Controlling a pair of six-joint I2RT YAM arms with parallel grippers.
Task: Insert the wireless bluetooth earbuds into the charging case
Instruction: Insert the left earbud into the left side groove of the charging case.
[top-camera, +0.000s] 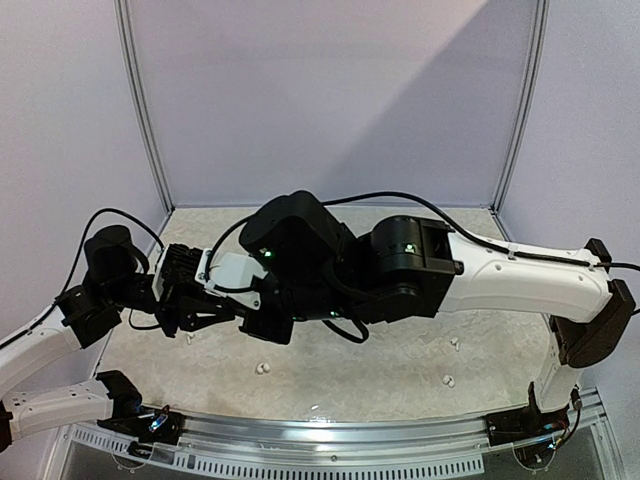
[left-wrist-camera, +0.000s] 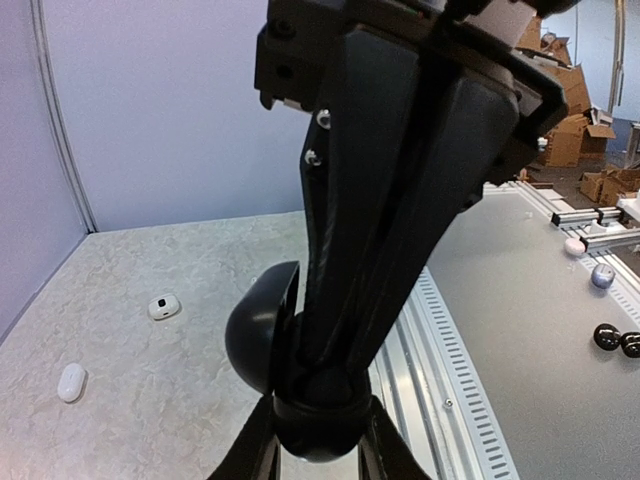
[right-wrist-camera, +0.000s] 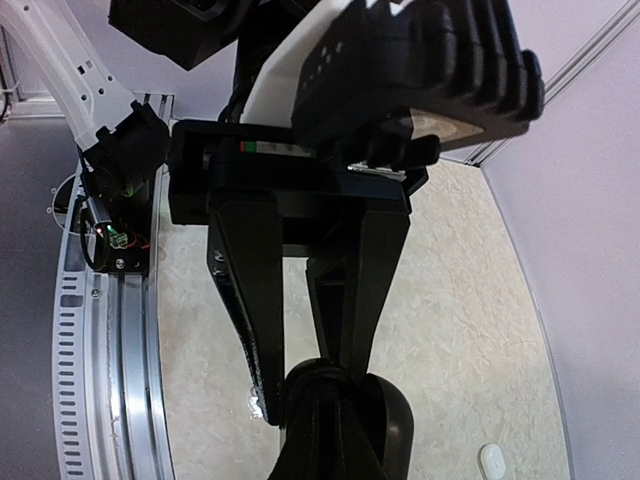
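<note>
A black charging case (left-wrist-camera: 320, 432) hangs in mid-air over the table's near left, its domed lid (left-wrist-camera: 258, 340) swung open. My left gripper (left-wrist-camera: 320, 458) is shut on the case body, one finger on each side. My right gripper (right-wrist-camera: 336, 388) comes from the opposite side with its fingers (left-wrist-camera: 385, 250) pressed together into the open case. What is between their tips is hidden. In the top view the left gripper (top-camera: 210, 317) and right gripper (top-camera: 242, 320) meet tip to tip. White earbuds lie on the table (top-camera: 263, 368), (top-camera: 447, 381), (top-camera: 455, 343). Two black earbuds show beyond the table's near edge.
More white buds lie on the marbled table, one in the left wrist view (left-wrist-camera: 71, 382), one with a dark spot (left-wrist-camera: 164, 306), and one in the right wrist view (right-wrist-camera: 492, 462). A slotted metal rail (top-camera: 330, 432) runs along the near edge. Walls close the back and sides.
</note>
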